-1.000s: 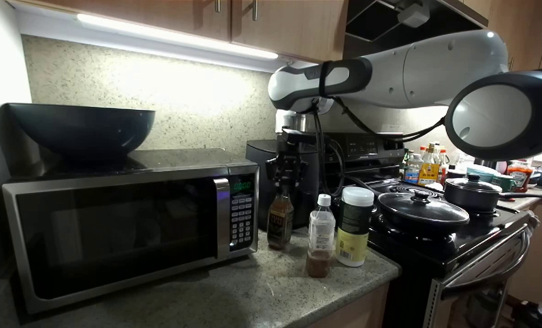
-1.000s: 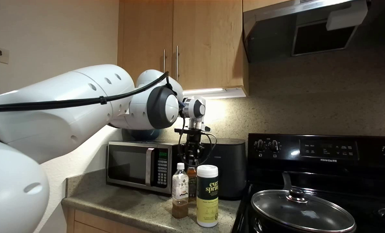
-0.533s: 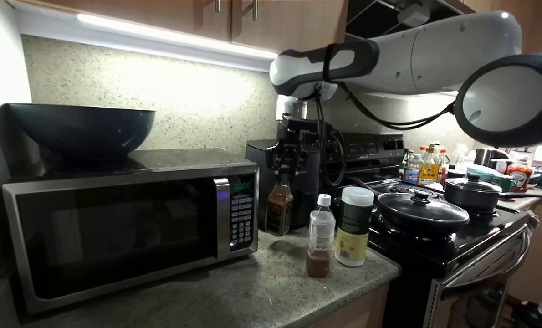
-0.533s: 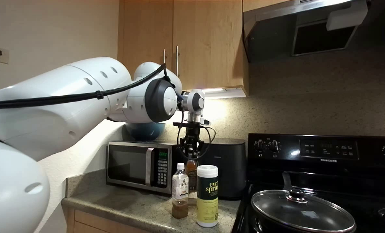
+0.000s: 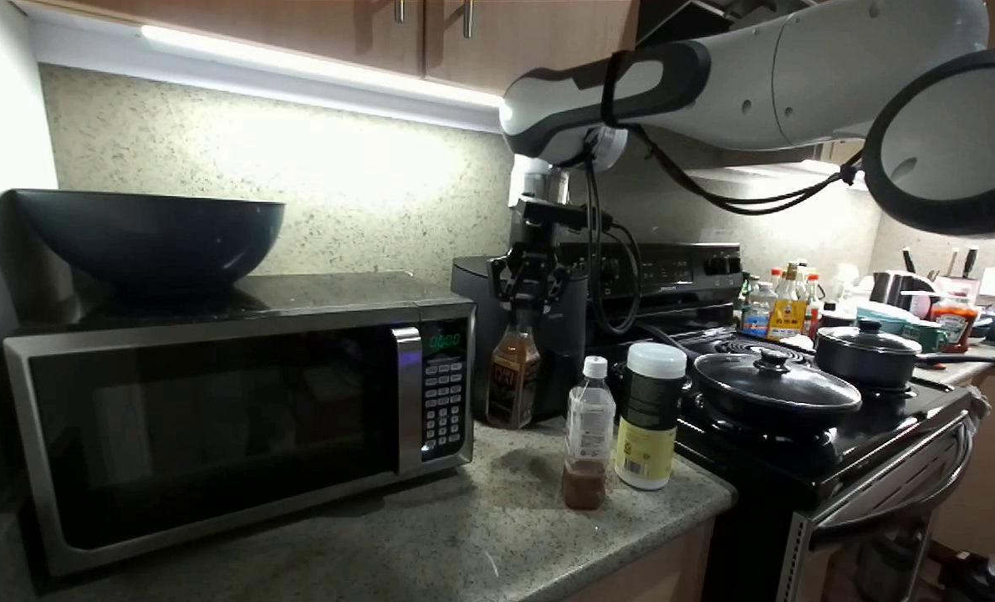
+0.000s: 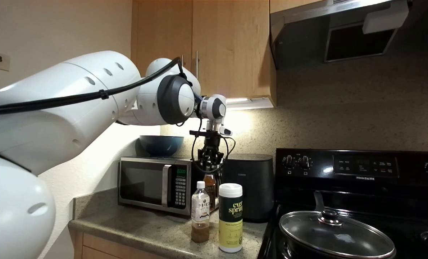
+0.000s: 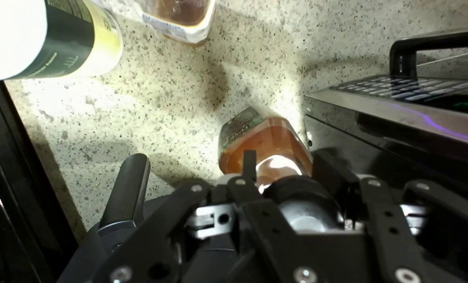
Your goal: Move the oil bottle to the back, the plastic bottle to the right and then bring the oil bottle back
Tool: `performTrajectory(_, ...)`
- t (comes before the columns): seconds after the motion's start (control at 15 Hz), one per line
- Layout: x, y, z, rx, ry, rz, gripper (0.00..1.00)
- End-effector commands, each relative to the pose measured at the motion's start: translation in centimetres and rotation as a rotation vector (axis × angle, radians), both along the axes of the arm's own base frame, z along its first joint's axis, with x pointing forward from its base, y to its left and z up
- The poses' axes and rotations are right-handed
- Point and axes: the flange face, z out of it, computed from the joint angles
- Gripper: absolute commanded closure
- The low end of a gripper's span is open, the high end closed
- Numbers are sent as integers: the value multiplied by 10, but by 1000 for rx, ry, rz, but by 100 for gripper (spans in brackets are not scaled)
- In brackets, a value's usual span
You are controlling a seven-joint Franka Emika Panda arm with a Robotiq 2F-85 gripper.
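Note:
The oil bottle point(image 5: 512, 380), dark brown with amber showing through, hangs near the black appliance behind the plastic bottle. It also shows in another exterior view point(image 6: 210, 187), partly hidden, and in the wrist view point(image 7: 265, 145), a little tilted. My gripper point(image 7: 285, 167) is around its neck, with a finger against each side below the dark cap point(image 7: 303, 192). Its base is clear of the counter. The plastic bottle point(image 5: 588, 439), clear with a white cap and brownish liquid, stands upright in front; it also shows in an exterior view point(image 6: 200, 217) and the wrist view point(image 7: 183, 17).
A white-lidded wipes canister point(image 5: 650, 418) stands just right of the plastic bottle. The microwave point(image 5: 238, 435) is to the left, and a black appliance point(image 6: 248, 190) stands behind. The stove with a lidded pan point(image 5: 773, 389) is to the right. The counter edge point(image 5: 631, 552) is in front.
The arm has risen and moved back, and the oil bottle has come with the gripper, away from the plastic bottle. The plastic bottle and the canister have not moved.

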Motion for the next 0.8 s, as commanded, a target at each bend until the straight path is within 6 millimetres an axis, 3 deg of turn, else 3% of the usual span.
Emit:
performTrajectory(0.0,0,-1,-1,1,2,-1,59)
performTrajectory(0.13,0,-2,-2,1,5,-3,59)
performTrajectory(0.2,-1,0,2,1,-4,-2,84)
performTrajectory(0.73,-19,52,28,-92,-59,72,84)
